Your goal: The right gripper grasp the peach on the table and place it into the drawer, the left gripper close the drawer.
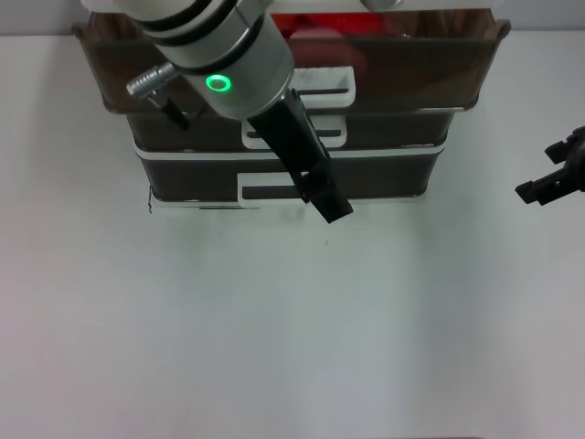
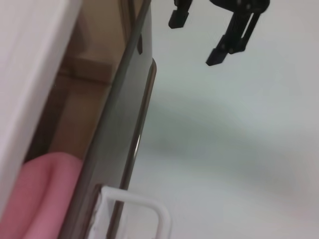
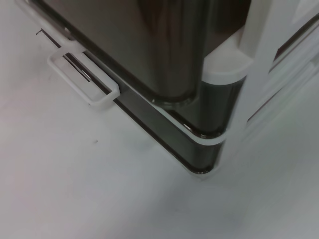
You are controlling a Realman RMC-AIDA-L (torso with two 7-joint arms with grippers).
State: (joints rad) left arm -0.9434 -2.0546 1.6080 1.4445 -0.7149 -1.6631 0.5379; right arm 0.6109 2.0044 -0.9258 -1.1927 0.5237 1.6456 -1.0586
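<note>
The peach [image 2: 42,194] is seen inside the open drawer [image 1: 439,78]; its brown front should be pushed squarely. Left gripper [image 1: 329,203] apparently closed, empty; right gripper [image 1: 555,178] spread, empty.

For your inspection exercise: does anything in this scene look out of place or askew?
Yes: the top drawer juts out beyond the two brown drawers below, still open with the peach inside. Nothing looks spilled or damaged.

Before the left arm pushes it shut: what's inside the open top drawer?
The peach shows pink inside the drawer, behind its brown front wall. The head view shows only red shapes through the plastic; the left gripper arm covers much of the rest.
</note>
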